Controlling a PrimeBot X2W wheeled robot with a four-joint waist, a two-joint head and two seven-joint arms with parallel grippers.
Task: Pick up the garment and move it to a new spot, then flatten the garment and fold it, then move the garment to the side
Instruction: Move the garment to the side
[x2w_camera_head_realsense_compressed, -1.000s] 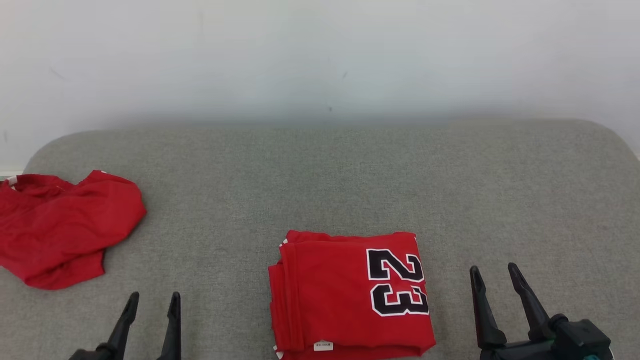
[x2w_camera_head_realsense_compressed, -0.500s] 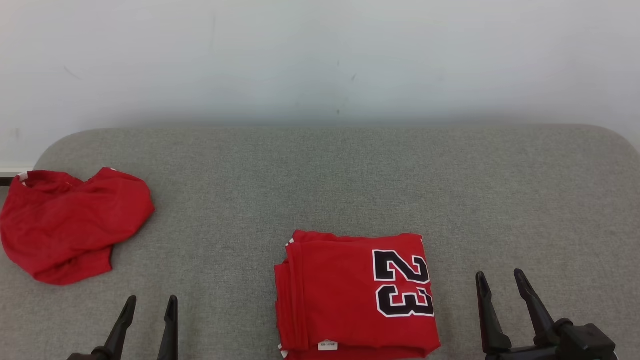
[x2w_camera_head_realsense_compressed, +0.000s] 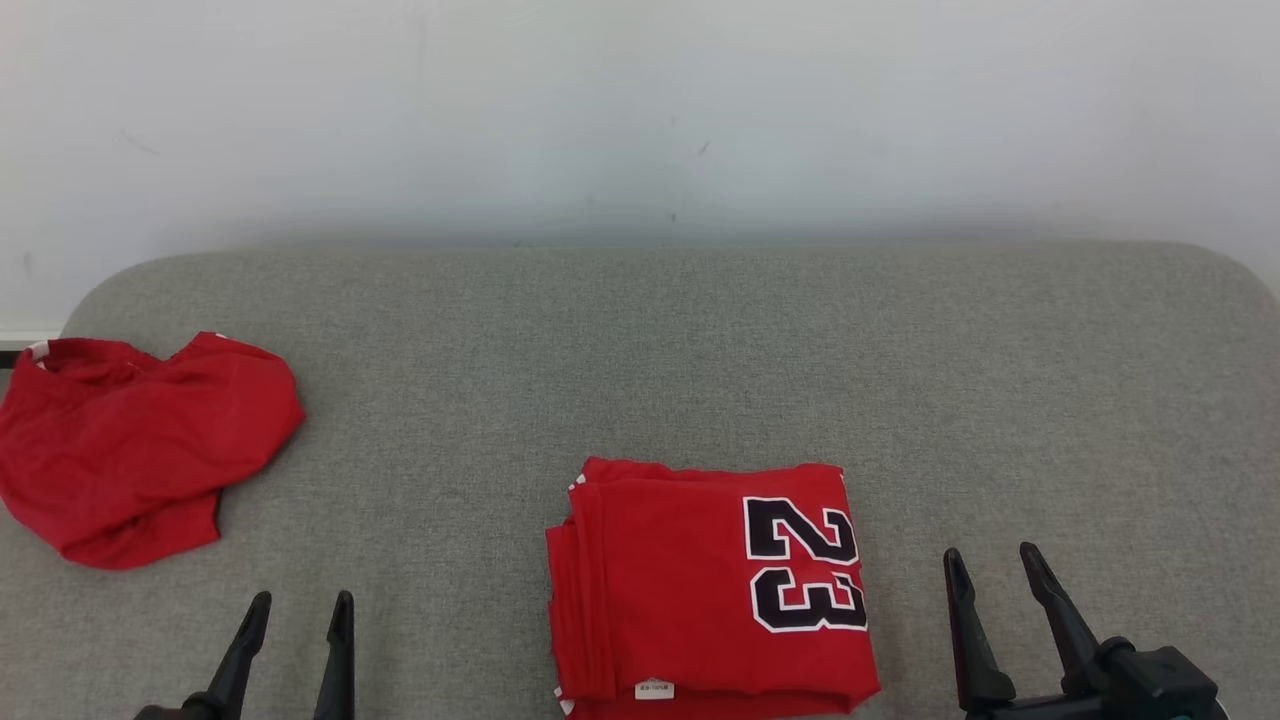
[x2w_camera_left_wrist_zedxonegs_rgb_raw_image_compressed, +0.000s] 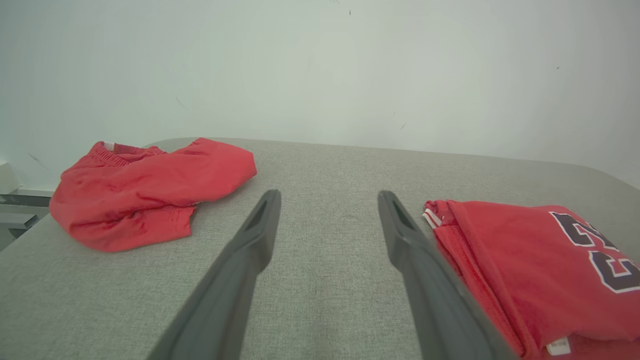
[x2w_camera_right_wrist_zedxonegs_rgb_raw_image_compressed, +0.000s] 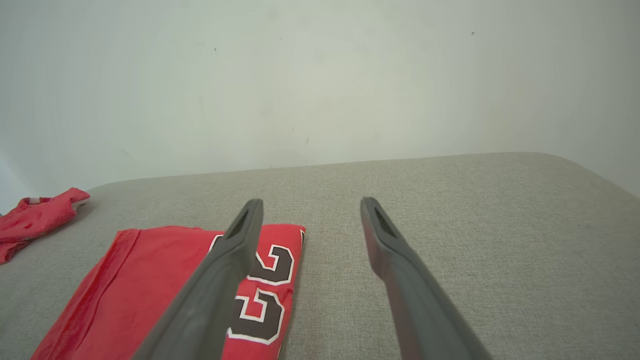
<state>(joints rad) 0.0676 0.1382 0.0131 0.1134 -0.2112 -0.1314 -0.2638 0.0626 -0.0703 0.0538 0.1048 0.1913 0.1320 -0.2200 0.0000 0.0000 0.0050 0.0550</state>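
A folded red garment (x2w_camera_head_realsense_compressed: 690, 590) with a black "23" lies flat on the grey padded table (x2w_camera_head_realsense_compressed: 700, 350), near the front edge in the middle. It also shows in the left wrist view (x2w_camera_left_wrist_zedxonegs_rgb_raw_image_compressed: 530, 265) and the right wrist view (x2w_camera_right_wrist_zedxonegs_rgb_raw_image_compressed: 150, 290). A second red garment (x2w_camera_head_realsense_compressed: 140, 450), crumpled, sits at the table's left edge (x2w_camera_left_wrist_zedxonegs_rgb_raw_image_compressed: 150, 190) (x2w_camera_right_wrist_zedxonegs_rgb_raw_image_compressed: 40, 215). My left gripper (x2w_camera_head_realsense_compressed: 303, 600) (x2w_camera_left_wrist_zedxonegs_rgb_raw_image_compressed: 328, 195) stands open over bare fabric between the two garments. My right gripper (x2w_camera_head_realsense_compressed: 989, 553) (x2w_camera_right_wrist_zedxonegs_rgb_raw_image_compressed: 311, 201) is open just right of the folded one, touching nothing.
A plain white wall (x2w_camera_head_realsense_compressed: 640, 120) rises behind the table's rounded far edge. Bare grey surface stretches across the back and the right half of the table. A shelf edge (x2w_camera_left_wrist_zedxonegs_rgb_raw_image_compressed: 15, 205) shows past the table's left end.
The whole head picture has shifted slightly, so the camera moved. Both garments lie as before and both grippers stay open in place.
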